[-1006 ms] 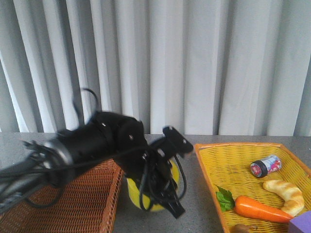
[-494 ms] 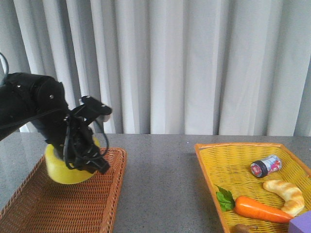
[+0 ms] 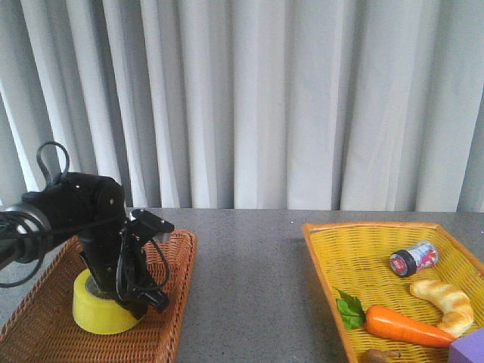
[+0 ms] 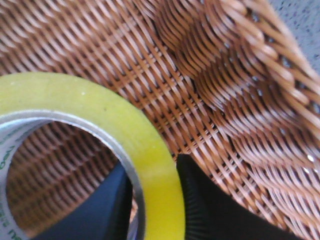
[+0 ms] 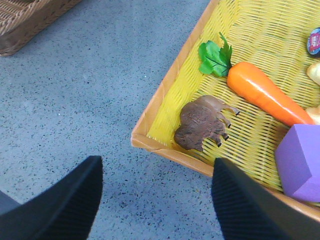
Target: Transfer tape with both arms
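Left end effector: fingers are clamping the tape wall, one inside the core, one outside; the wrist view is showing this.
Right end effector: fingers are standing apart over bare surface, beside the yellow basket.
Tape: sitting in the brown wicker basket near the left edge, axis upright.
Room: grey curtain is hanging behind.
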Robot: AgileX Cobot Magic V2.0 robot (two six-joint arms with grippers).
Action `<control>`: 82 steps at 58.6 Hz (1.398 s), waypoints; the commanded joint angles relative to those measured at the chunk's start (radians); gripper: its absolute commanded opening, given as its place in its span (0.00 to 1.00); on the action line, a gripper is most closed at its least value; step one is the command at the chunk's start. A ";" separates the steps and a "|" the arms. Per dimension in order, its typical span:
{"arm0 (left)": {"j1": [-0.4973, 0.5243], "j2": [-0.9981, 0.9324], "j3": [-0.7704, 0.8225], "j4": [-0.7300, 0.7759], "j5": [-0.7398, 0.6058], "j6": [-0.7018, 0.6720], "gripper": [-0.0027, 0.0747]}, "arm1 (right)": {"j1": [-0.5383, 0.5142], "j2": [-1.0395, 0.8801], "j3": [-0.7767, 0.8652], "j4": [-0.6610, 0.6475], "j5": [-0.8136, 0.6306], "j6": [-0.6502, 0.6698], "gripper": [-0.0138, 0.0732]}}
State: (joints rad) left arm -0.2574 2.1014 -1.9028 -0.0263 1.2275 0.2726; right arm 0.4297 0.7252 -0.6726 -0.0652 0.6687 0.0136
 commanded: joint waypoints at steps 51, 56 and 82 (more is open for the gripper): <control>-0.003 -0.493 0.133 -0.031 0.009 -0.158 0.77 | -0.005 -0.004 -0.025 -0.009 -0.068 -0.001 0.68; -0.003 -0.592 0.265 -0.031 -0.039 -0.158 0.77 | -0.005 -0.004 -0.025 -0.009 -0.068 -0.001 0.68; -0.003 -1.113 0.916 -0.031 -0.438 -0.159 0.77 | -0.005 -0.004 -0.025 -0.009 -0.068 -0.001 0.68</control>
State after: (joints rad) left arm -0.2574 1.0987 -1.0589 -0.0472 0.9185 0.1246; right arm 0.4297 0.7252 -0.6726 -0.0652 0.6687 0.0136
